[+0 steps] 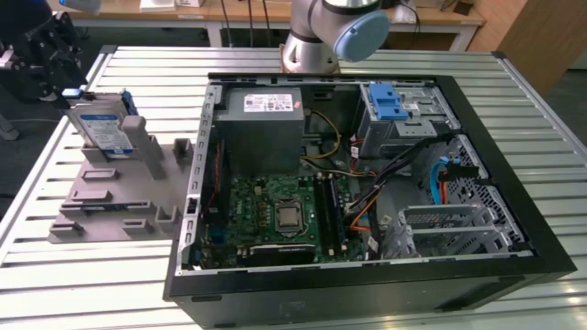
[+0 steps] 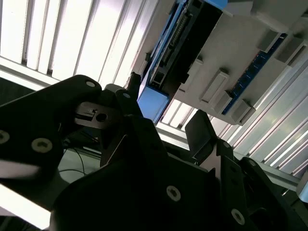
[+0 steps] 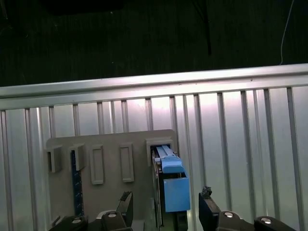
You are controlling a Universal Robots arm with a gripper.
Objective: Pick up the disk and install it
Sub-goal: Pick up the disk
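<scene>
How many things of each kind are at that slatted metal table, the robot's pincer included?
Disk, upright in the holder: 1
Grey holder: 1
Open computer case: 1
Pincer, open, astride the disk: 1
Total: 4

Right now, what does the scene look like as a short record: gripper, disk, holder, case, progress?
gripper: open; fingers sit on either side of the disk's blue end, with gaps on both sides
disk: standing upright in the holder, at the exterior view's left
holder: grey, on the slatted table, beside the case
case: open, with the board and cables exposed
progress: disk not yet gripped or lifted, not installed
</scene>
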